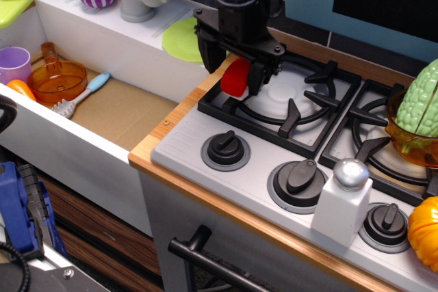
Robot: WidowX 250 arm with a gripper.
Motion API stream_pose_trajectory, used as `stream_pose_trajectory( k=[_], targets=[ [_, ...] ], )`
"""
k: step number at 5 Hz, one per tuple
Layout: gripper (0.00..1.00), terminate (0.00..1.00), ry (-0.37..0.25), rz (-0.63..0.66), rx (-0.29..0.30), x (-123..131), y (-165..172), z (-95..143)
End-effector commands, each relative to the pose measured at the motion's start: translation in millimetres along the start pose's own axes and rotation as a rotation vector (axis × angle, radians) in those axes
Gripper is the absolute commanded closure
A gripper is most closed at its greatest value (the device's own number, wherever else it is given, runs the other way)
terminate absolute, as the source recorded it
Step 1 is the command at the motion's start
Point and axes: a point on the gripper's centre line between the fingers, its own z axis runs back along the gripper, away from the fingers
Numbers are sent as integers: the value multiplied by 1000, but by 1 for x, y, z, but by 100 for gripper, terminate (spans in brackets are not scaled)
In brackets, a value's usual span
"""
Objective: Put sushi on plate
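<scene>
Far left of frame there's an orange glass pot (56, 80) w/ a blue-handled spatula (82, 95) down in the sink. Moving right, the lime-green plate (179, 39) sits on the white ledge, upper middle, partly hidden behind the arm. Just right of it the gripper (231, 64) is pinching the sushi (236, 78) btwn its fingers, over the stove's left edge by the left burner grate (287, 97). Bottom right: white salt shaker (343, 203) near the knobs.
</scene>
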Motion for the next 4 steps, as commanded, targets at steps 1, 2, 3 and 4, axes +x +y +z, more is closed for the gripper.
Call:
stream_pose_trajectory(
  k=[1,2,3,4],
  targets=[
    [100,0,-13,3,-2,8,3,8],
    [100,0,7,-32,9,16,13,15],
    [100,0,10,-102,63,26,37,26],
    [100,0,-14,-152,105,33,57,29]
  ],
)
